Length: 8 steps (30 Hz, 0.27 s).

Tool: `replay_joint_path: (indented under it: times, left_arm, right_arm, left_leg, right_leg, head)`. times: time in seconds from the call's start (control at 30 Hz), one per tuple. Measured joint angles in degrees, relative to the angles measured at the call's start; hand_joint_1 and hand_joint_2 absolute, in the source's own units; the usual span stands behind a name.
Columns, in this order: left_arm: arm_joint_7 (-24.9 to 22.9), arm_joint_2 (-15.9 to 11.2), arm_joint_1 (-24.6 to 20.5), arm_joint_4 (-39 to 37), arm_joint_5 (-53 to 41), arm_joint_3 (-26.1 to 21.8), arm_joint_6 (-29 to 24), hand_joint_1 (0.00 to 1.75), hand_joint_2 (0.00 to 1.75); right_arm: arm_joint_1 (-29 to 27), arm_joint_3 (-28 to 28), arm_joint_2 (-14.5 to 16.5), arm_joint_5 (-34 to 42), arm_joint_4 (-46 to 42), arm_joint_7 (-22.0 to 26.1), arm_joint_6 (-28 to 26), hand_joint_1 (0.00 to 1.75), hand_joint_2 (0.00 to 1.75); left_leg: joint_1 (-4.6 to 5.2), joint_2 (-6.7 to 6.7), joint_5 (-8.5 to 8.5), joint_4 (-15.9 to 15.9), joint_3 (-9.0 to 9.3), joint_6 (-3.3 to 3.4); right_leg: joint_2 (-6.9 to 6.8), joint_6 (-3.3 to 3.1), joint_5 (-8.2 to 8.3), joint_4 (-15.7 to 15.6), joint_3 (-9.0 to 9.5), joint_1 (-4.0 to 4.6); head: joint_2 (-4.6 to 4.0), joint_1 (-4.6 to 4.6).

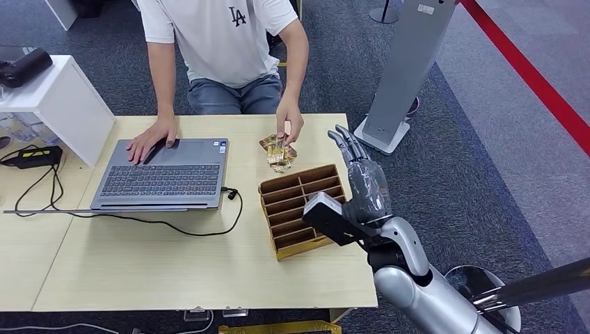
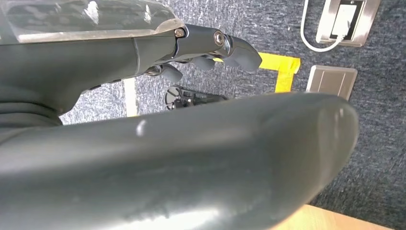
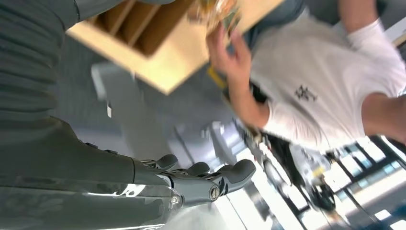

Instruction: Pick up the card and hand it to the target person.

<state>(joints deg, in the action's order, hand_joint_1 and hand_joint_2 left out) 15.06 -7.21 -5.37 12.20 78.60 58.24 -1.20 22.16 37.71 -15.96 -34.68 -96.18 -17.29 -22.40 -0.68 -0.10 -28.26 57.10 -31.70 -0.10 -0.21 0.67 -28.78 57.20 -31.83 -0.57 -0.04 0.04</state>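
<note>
right robot hand empty (fingers straight) | person's hand on cards

We've got an open laptop on the light wood table, black cable trailing from it, and a grey stand base on the carpet beside.

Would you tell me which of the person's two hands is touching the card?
The hand nearer the robot's right hand: it pinches the card beside the wooden organizer. The other hand rests flat on the laptop.
</note>
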Motion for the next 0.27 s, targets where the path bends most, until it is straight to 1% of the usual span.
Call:
replay_joint_path:
  times: [0.07,0.13,0.23,0.27]
  left_arm:
    - [0.0,0.0,0.0,0.0,0.2,0.0,-0.1,0.00,0.00]
    - [-0.2,0.0,0.0,0.0,0.3,0.0,-0.3,0.00,0.00]
    - [-0.5,0.0,0.0,0.0,0.5,0.0,-0.8,0.00,0.00]
    - [-0.5,0.0,0.0,0.0,0.5,0.0,-0.9,0.00,0.00]
  right_arm:
    - [-2.1,-1.2,-0.1,12.7,0.0,4.3,1.1,0.00,1.75]
    - [-4.3,-2.5,-0.3,23.5,0.2,8.5,2.6,0.00,1.75]
    - [-7.2,-4.4,-0.7,34.6,0.7,12.9,4.4,0.00,1.75]
    - [-7.6,-4.7,-0.7,36.2,0.8,13.4,4.6,0.00,1.75]
  left_leg:
    - [0.00,-0.01,0.00,0.0,-0.01,0.00]
    - [0.00,-0.01,-0.01,0.0,-0.03,0.00]
    - [0.00,-0.01,-0.02,0.0,-0.02,-0.01]
    - [0.00,-0.01,-0.02,0.0,-0.02,-0.02]
  right_leg:
    - [-0.01,0.00,0.00,0.0,0.00,0.00]
    - [0.00,0.00,0.00,0.0,-0.01,0.00]
    - [0.00,0.00,-0.01,0.0,-0.02,0.00]
    - [0.00,0.00,-0.01,0.0,-0.02,0.00]
  head:
    - [0.00,0.00]
    - [0.00,-0.01]
    - [0.00,-0.05]
    - [0.00,-0.06]
